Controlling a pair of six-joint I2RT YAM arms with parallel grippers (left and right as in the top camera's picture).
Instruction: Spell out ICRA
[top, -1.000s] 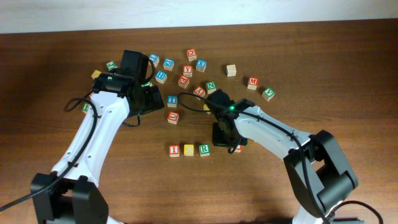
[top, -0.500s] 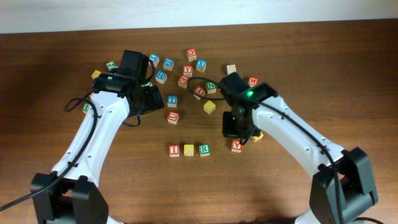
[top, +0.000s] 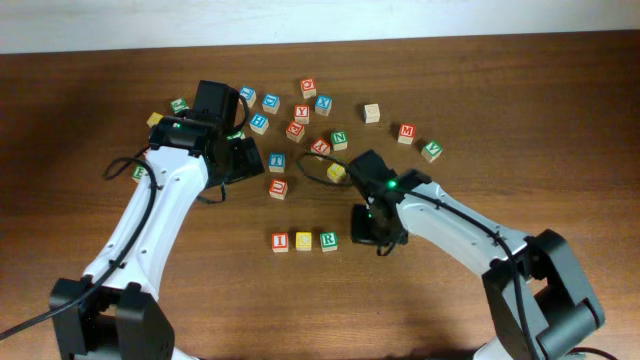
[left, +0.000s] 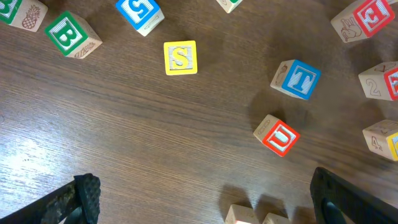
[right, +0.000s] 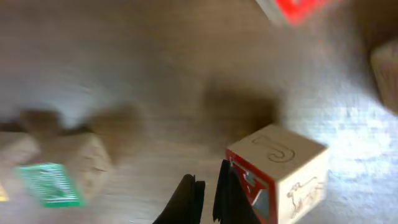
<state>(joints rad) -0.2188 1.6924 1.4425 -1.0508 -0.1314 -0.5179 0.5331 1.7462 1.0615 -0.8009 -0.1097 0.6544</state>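
Right gripper (right: 206, 182): fingers (right: 188, 198) pressed together, nothing between them, a red-edged wooden cube (right: 280, 177) just beside them. We see that gripper has swung down from mid-frame and now sits just right of the I-C-R row (top: 304, 241), lower centre. Left gripper (left: 204, 180) is spread wide, unmoved, upper left above scattered letter cubes (top: 300, 110) with painted faces. Dark wood-grain table (top: 560, 100).

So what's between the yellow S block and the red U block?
Just bare table between the S block and U block, seen in the left wrist view.
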